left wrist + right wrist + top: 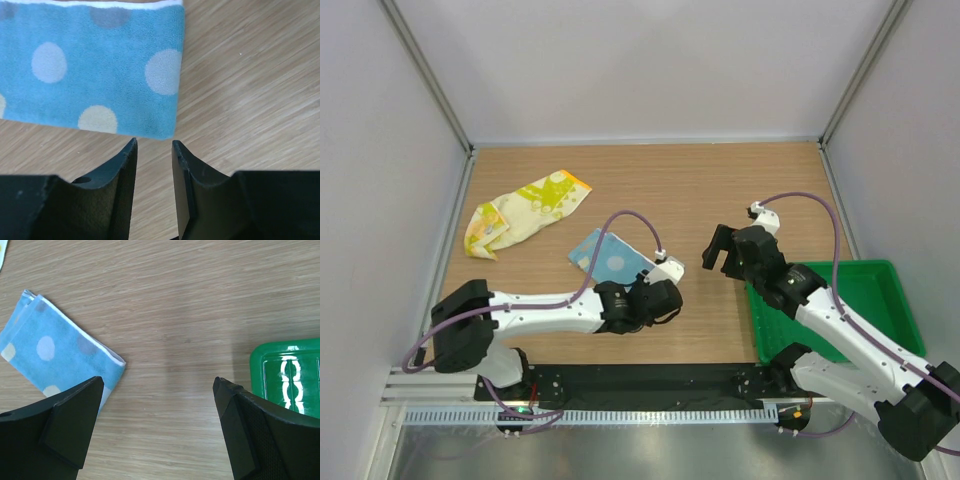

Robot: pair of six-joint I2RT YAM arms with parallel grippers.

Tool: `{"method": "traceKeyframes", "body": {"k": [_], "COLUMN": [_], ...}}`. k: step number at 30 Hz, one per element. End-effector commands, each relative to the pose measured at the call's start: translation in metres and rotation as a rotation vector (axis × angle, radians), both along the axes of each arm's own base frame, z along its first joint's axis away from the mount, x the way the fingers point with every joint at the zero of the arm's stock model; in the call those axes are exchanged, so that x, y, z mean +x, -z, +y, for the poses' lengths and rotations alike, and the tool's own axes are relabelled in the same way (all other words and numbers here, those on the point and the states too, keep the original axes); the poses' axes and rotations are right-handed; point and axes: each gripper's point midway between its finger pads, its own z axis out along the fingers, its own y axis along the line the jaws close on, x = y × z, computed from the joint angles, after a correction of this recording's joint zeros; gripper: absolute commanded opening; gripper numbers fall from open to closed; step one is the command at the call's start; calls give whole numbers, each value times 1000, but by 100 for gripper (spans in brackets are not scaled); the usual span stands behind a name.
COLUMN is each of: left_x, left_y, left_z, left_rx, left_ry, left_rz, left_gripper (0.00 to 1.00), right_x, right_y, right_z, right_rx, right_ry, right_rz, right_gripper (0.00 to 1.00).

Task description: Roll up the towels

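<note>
Blue towel [100, 70]: soft, light, limp terry, folded flat. It is judged likely to sag when lifted, so it is best taken at a corner or hem.
Left pincer [154, 142]: tips held narrowly apart, nothing gripped; the towel's corner lies just ahead of them.
Right pincer [158, 385]: spread wide, empty; blue towel ahead-left, tray [257, 370] ahead-right.
Yellow towel [525, 212]: crumpled, well apart from the left pincer, to its left.

White links, black joints on left arm [540, 310] and right arm [850, 335]; looping purple cables [625, 213]; black end effector fingers [120, 190].
</note>
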Motion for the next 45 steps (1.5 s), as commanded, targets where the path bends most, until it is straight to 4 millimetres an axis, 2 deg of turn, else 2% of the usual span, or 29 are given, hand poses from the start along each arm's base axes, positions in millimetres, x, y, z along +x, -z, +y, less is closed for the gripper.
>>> {"method": "traceKeyframes", "body": {"k": [1,4,8,10,15,23,29,33,36,37,41,42,43,45], "left_x": [2,-3,-3,-5,-5,-6,-1,3,6,6,8,9,9,10], "left_y": [-1,20,35,41,57,80,89,94,96,96,94,93,93,90], "left_z": [-21,-25,-26,-28,-23,-12,2,13,19,19,22,23,23,24], "left_rx": [-40,8,37,49,97,141,117,108,88,80,53,47,44,30], "left_ry": [-9,8,8,28,37,30,-3,-8,-14,-13,-21,-25,-24,-28], "left_rz": [-10,19,30,40,48,86,129,153,170,177,176,177,180,176], "left_gripper": [38,43,43,50,56,56,45,26,14,10,0,0,0,0], "right_x": [8,9,9,9,11,14,17,18,19,20,13,9,14,12], "right_y": [-15,-14,-13,-12,-10,-6,-3,2,5,14,30,39,41,50], "right_z": [-3,-2,-1,-1,2,5,9,23,43,51,93,97,107,115], "right_rx": [14,10,12,11,16,15,12,41,110,117,271,300,345,400], "right_ry": [47,47,43,44,39,37,29,-25,-89,-110,-219,-225,-236,-239], "right_rz": [-30,-23,-17,-14,-5,3,12,41,77,113,238,260,249,288], "right_gripper": [100,100,100,100,100,100,100,100,100,100,99,98,98,98]}}
